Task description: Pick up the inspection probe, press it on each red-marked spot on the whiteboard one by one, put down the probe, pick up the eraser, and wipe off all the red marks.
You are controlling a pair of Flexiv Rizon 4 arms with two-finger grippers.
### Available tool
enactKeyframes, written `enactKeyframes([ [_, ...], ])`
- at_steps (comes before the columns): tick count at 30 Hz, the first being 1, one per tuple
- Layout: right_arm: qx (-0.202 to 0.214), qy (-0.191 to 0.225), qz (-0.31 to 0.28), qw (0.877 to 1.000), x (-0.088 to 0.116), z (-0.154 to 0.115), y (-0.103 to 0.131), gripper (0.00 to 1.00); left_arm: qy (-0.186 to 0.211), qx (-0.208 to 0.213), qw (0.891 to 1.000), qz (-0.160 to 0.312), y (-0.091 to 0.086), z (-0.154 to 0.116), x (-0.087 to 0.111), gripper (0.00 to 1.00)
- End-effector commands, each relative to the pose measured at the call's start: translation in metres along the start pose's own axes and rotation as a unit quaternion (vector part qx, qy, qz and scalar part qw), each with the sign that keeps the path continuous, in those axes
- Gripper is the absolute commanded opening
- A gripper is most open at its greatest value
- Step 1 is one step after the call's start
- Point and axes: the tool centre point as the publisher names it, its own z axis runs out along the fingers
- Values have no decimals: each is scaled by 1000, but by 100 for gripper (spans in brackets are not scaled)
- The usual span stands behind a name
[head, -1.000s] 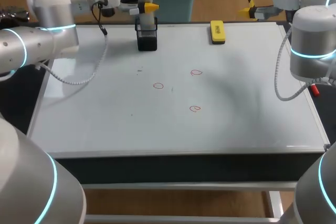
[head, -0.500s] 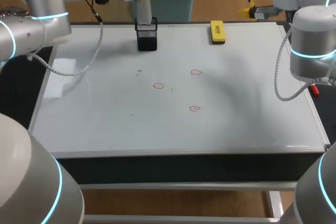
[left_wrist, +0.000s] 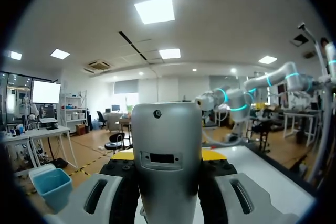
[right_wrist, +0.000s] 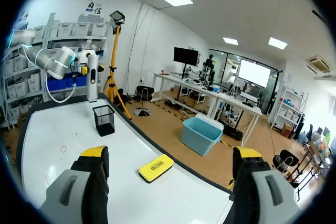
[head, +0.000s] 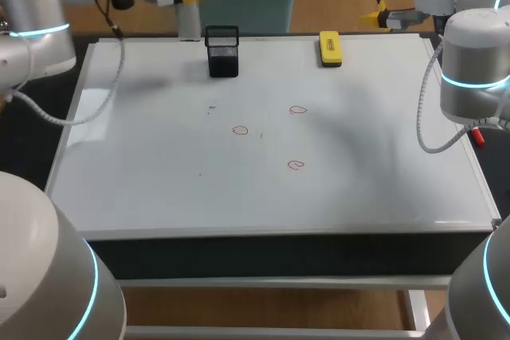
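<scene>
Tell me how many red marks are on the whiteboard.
3. One red mark sits near the whiteboard's middle, another right of it toward the yellow eraser, the third nearest the front edge. None seems hidden.

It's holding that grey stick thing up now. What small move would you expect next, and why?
Probably swing the grey cylindrical inspection probe toward the nearest red circle mark and begin lowering it. The left arm's jaws grip it upright, beside the black mesh holder at the whiteboard's far edge, while all three red marks lie nearer the board's middle.
</scene>
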Motion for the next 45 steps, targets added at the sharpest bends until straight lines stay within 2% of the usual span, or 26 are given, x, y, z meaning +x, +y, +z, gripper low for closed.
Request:
enactKeyframes([
  [1, 0, 0, 0, 1000, -1, 0, 0, 100, -54, 1, 999, 6, 0, -19, 27, 0],
  [10, 0, 0, 0, 1000, -1, 0, 0, 100, -82, 20, 996, 17, 14, -49, 43, 0],
  [20, 0, 0, 0, 1000, -1, 0, 0, 100, -111, 24, 993, 13, 30, -68, 52, 0],
  [45, 0, 0, 0, 1000, -1, 0, 0, 100, -133, 28, 991, 8, 37, -66, 60, 0],
])
